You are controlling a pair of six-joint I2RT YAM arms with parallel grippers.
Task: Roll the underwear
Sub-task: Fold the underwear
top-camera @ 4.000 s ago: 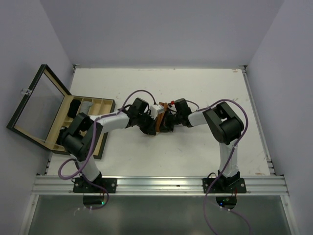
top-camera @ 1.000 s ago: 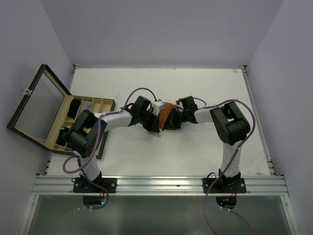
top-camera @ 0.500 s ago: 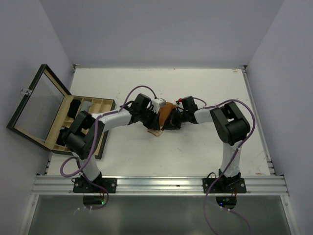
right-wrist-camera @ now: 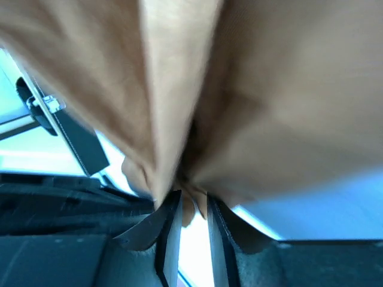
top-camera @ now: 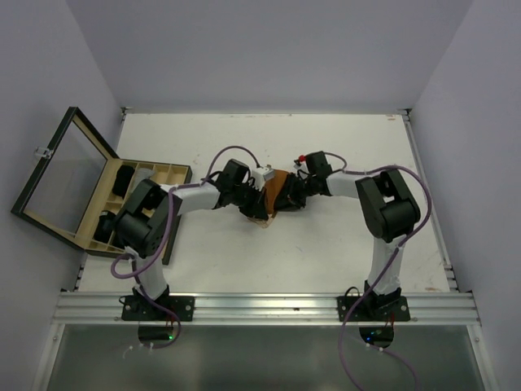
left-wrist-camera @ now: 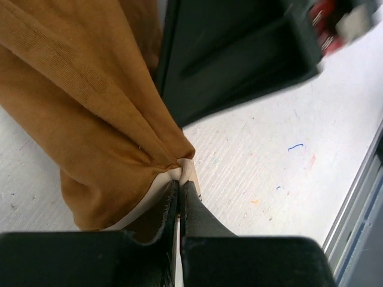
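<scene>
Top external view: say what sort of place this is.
Probably a robot test cell, not a home: a white table enclosed by plain walls, the left arm and right arm bolted to a metal rail, and a wooden box.

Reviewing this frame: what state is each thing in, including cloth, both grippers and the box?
Orange-brown cloth underwear: bunched, not yet rolled, between the grippers.
Left gripper: jaws shut on the underwear's edge.
Right gripper: jaws slightly apart at the cloth; grip unclear.
Compartmented wooden box: glass lid open.
</scene>
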